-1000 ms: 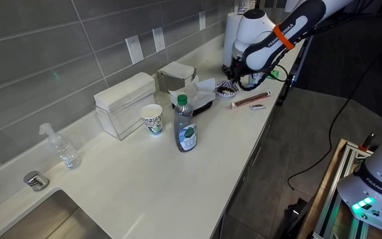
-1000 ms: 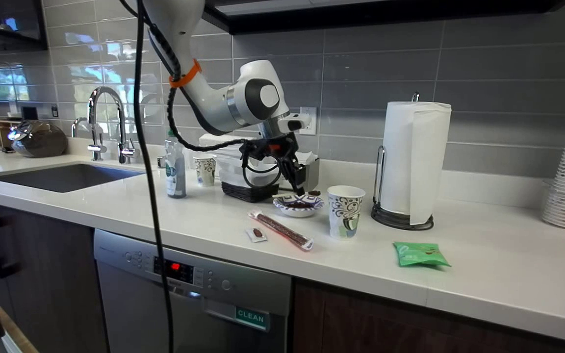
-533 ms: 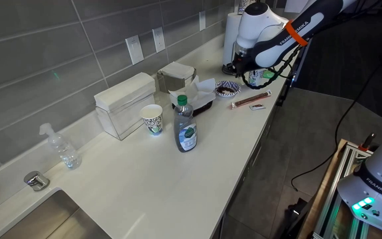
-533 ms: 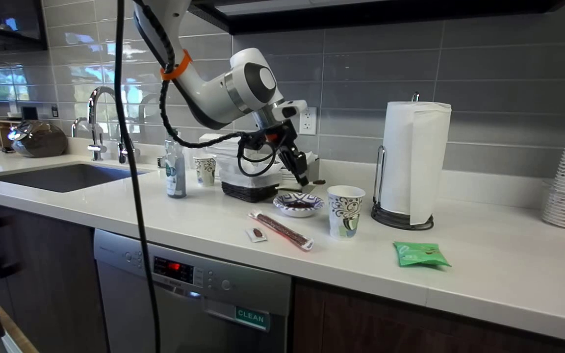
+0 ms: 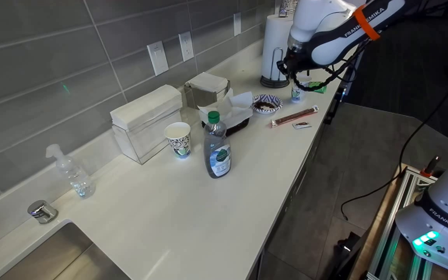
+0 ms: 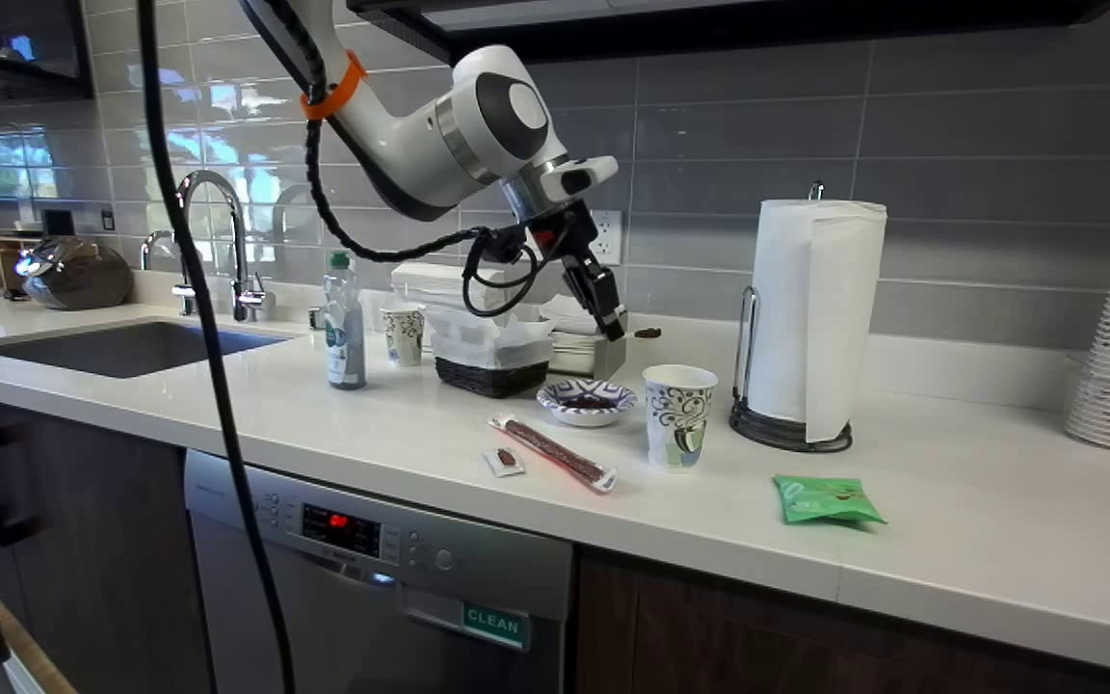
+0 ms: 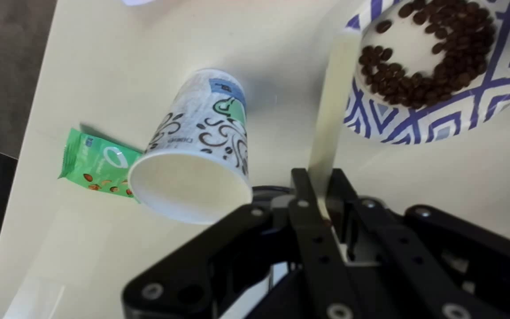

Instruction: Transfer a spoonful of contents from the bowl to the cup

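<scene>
Spoon (image 7: pixel 331 114) higher, clamped in tool (image 7: pixel 320 177); bowl (image 7: pixel 509 51), cup (image 6: pixel 678 416) unmoved

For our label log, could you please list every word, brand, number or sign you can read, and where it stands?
"CLEAN": sign on the dishwasher.
"FRANKA EMI": robot base, rest cut off.
"FRANK… EMIKA": arm, crossed by orange band.
Too small or blurred: cup by the bowl, soap bottle, green packet, dishwasher panel.
</scene>
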Robot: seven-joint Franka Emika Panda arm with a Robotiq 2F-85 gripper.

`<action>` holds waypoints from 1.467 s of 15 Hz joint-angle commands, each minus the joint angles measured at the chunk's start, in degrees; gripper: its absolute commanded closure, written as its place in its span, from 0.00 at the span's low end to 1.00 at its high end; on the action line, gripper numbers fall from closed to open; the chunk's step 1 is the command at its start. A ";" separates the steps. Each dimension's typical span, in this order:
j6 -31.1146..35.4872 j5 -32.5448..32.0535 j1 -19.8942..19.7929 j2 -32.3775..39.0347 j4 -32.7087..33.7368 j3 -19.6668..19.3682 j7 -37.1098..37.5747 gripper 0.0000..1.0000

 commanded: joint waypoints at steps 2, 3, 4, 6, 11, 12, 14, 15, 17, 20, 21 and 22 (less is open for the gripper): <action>-0.85 4.43 -3.92 -4.37 -2.71 2.16 -3.07 0.96; -0.31 7.19 -4.37 -4.84 -3.30 2.35 -5.64 0.96; 0.21 10.02 -4.76 -5.17 -3.96 2.48 -7.75 0.96; 0.28 14.67 -5.49 -5.80 -4.86 2.72 -11.01 0.96; 0.40 22.84 -7.82 -6.61 -5.71 2.22 -15.96 0.96; 0.54 24.04 -8.33 -6.60 -5.60 2.14 -16.75 0.96; 0.63 26.08 -9.12 -6.41 -5.22 2.06 -18.25 0.96; 0.78 27.30 -9.42 -6.25 -5.03 1.96 -19.32 0.96; 1.43 29.79 -9.89 -5.79 -4.69 1.79 -21.52 0.96; 1.81 34.52 -10.19 -4.74 -3.81 1.41 -25.72 0.96; 2.27 35.65 -10.35 -4.48 -3.66 1.34 -26.76 0.96; 2.48 37.20 -10.36 -4.31 -3.53 1.23 -28.19 0.96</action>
